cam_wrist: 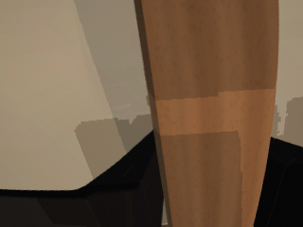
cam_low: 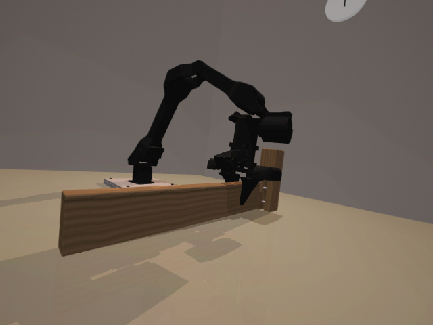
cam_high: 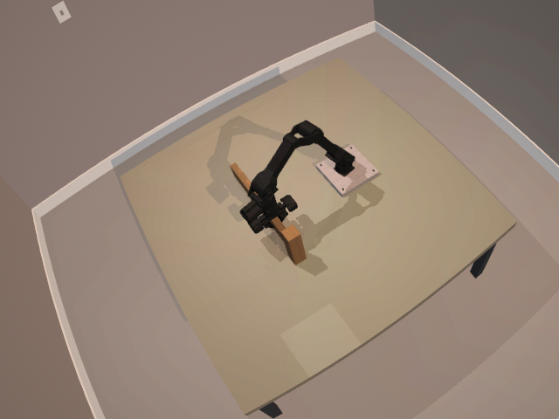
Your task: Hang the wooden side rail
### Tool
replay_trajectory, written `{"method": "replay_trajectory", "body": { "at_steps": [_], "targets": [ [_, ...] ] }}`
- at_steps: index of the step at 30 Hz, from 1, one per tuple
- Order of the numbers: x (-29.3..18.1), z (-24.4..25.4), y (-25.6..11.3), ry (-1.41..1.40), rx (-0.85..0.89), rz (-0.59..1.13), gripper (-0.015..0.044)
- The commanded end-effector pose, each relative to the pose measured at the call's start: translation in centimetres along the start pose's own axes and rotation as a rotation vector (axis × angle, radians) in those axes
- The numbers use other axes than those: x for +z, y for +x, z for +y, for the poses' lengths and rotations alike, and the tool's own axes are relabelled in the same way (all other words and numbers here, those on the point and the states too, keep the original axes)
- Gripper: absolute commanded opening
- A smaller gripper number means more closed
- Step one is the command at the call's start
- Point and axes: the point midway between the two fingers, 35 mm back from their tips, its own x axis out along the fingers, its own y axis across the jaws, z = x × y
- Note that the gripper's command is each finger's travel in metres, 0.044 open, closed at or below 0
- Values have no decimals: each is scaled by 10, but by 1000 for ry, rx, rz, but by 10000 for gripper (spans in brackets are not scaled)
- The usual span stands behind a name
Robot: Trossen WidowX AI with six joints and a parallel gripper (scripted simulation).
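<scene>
The wooden side rail stands on its long edge, its far end low at the table. Its other end is close beside the upright headboard post. Two small light metal pieces, one above the other, show in the narrow gap between rail and post in the exterior view. Whether the hooks sit on the pins cannot be told; the slot's inside is hidden. My gripper is shut on the rail from above, near the post end, with one finger on each side.
The arm's base stands on a pale square plate, on the side of the rail away from the exterior camera. The table extends past the post to its front edge. Arm shadows fall around the rail.
</scene>
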Motion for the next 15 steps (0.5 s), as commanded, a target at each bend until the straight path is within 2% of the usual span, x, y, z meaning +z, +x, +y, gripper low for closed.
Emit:
{"method": "replay_trajectory", "body": {
  "at_steps": [1, 15],
  "targets": [
    [0, 3, -7, 9, 19, 2, 0],
    [0, 3, -10, 9, 19, 2, 0]
  ]
}}
